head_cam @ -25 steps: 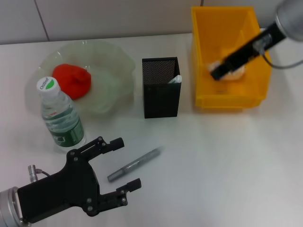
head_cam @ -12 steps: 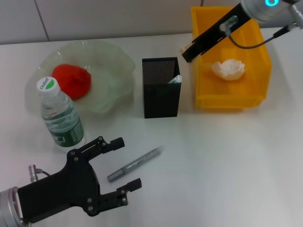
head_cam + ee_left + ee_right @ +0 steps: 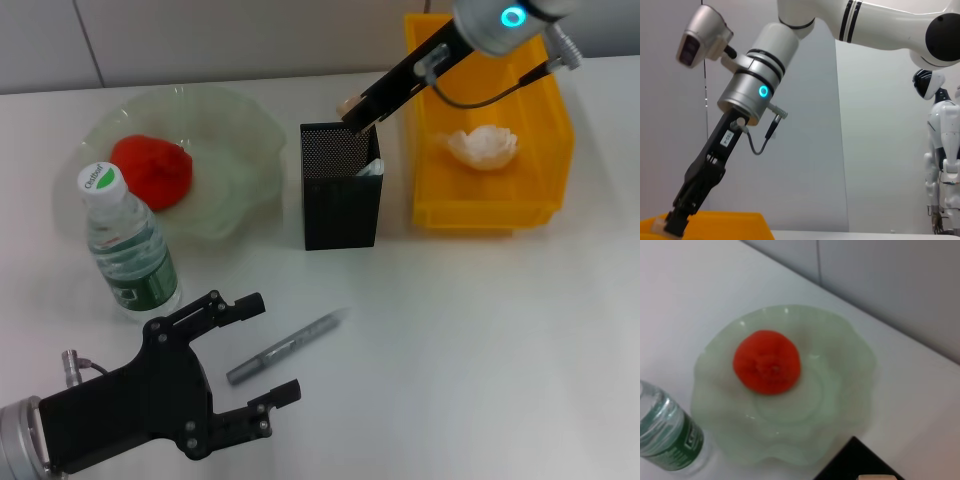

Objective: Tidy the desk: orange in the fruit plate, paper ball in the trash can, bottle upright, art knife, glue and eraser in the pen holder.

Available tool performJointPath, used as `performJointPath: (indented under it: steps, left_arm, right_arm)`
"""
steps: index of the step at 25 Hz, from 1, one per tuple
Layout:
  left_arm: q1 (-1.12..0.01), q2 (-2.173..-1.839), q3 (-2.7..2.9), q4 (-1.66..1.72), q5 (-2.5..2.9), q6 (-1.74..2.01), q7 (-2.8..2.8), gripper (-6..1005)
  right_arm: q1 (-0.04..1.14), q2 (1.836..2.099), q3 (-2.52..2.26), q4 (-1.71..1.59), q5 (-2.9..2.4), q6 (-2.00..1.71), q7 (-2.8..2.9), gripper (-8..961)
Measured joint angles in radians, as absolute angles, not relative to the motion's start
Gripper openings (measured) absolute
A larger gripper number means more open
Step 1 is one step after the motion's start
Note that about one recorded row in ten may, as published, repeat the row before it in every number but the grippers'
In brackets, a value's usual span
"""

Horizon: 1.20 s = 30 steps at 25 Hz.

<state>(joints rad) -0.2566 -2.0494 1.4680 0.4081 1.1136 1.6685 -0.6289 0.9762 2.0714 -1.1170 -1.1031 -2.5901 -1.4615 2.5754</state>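
With the orange (image 3: 150, 171) in the fruit plate (image 3: 240, 130), the bottle (image 3: 126, 246) upright and the paper ball (image 3: 482, 145) in the trash can (image 3: 487, 210), the right gripper (image 3: 357, 110) pinches the eraser (image 3: 348, 103) over the pen holder (image 3: 341, 205), while the left gripper (image 3: 245, 350) rests wide open, empty, beside the grey art knife (image 3: 285, 348).

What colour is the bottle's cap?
White with a green mark; the bottle shows it best in the head view.

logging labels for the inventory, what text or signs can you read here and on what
Bottle cap: a short green word with a leaf mark, too blurred to read.
Bottle green label: white print, too small to read.
Right gripper: a white sticker on its body, unreadable.
Nothing else carries text.
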Motion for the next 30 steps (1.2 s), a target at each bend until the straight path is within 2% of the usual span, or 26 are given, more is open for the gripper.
performJointPath:
  steps: [12, 17, 23, 30]
  left_arm:
    - [-0.256, -2.048, 1.468, 0.408, 1.114, 1.672, -0.629, 812]
    - [-0.256, -2.048, 1.468, 0.408, 1.114, 1.672, -0.629, 812]
    - [-0.252, -2.048, 1.463, 0.411, 1.114, 1.673, -0.629, 812]
    - [-0.243, -2.046, 1.457, 0.413, 1.114, 1.678, -0.63, 812]
  right_arm:
    - [0.996, 2.079, -1.118, -0.991, -2.588, -1.386, 2.526, 293]
    - [0.991, 2.079, -1.118, -0.999, -2.588, -1.391, 2.525, 492]
    - [0.959, 2.079, -1.114, -1.078, -2.577, -1.442, 2.53, 555]
    - [0.806, 2.077, -1.107, -1.349, -2.491, -1.592, 2.535, 618]
